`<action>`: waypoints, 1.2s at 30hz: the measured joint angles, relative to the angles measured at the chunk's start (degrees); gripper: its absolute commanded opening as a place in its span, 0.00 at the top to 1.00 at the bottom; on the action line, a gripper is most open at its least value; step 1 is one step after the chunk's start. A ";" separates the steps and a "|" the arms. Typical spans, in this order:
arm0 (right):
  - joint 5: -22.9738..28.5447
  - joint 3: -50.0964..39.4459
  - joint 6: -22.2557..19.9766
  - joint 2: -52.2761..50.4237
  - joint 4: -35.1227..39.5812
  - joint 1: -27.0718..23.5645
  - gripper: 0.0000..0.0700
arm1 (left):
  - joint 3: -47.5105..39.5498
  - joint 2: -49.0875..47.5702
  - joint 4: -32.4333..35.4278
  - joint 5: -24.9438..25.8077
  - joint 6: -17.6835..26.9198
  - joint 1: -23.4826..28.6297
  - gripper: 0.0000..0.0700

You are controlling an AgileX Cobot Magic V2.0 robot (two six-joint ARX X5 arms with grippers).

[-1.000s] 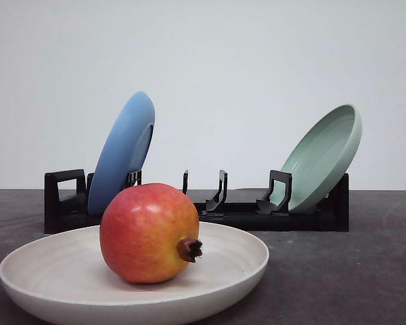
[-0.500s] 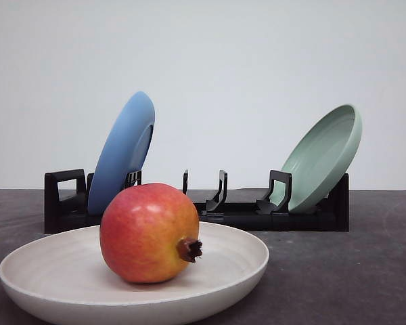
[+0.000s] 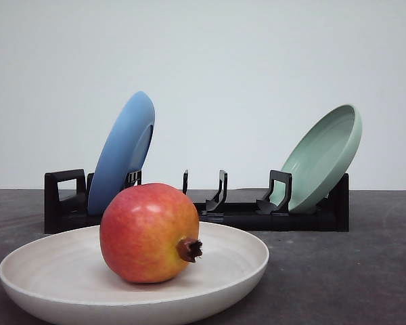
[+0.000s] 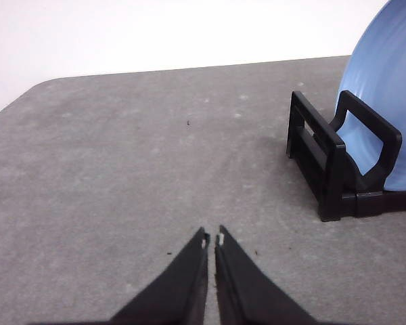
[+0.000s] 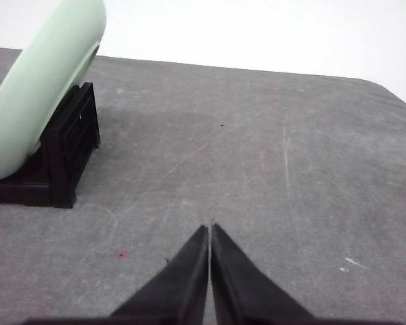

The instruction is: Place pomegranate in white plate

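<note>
Fruit: you see the pomegranate (image 3: 149, 233) lying inside the white plate (image 3: 240, 267), crown stub facing right.
Claws: left gripper (image 4: 211, 238) and right gripper (image 5: 209, 229) both pinched closed on nothing, over bare table.

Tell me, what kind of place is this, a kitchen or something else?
Probably a test bench staged to look like a kitchen, not a real one. A plain grey table against a bare white wall holds only a black dish rack with two plates, plus a pomegranate lying in a white plate.

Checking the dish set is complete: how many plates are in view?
3. White plate in front, holding the pomegranate; blue plate leaning at the rack's left end; green plate leaning at its right end. None seems hidden.
</note>
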 measured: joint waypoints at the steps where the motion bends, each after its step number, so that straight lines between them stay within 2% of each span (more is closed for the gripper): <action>1: 0.00 0.00 0.00 0.00 0.00 0.00 1.00 | 0.00 0.00 0.00 0.00 0.00 0.00 1.00; 36: 0.00 0.00 0.00 0.00 0.00 0.00 1.00 | 0.00 0.00 0.00 0.00 0.00 0.00 1.00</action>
